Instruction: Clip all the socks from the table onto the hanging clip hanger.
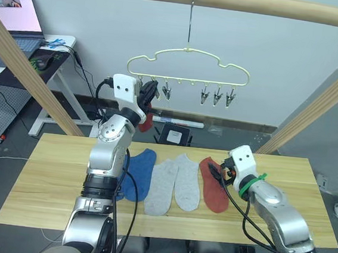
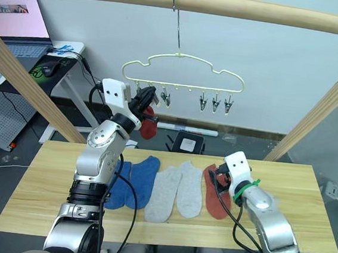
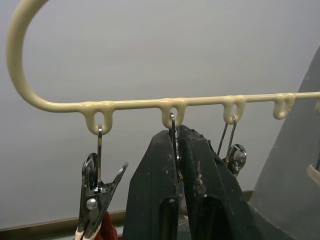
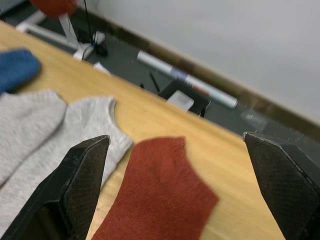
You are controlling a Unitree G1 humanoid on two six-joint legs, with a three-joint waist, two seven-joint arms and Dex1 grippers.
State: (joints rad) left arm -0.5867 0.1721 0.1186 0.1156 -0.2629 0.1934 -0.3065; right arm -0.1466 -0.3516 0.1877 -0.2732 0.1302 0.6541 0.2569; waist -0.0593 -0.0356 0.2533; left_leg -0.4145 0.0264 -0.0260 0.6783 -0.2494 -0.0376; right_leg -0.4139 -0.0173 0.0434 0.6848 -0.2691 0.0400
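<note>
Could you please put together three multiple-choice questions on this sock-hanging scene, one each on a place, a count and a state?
1. Where does the red sock on the table lie?
A. next to the right gripper
B. under the blue socks
C. on the floor

2. How many socks lie on the table?
A. three
B. five
C. six

3. How are the right gripper's fingers set?
A. shut on a sock
B. spread open
C. shut on a clip

Answers:
1 A: the right gripper hovers just over it.
2 B: two blue socks, two grey socks and one red one.
3 B: its wrist view shows the fingers far apart, the sock between them.
</note>
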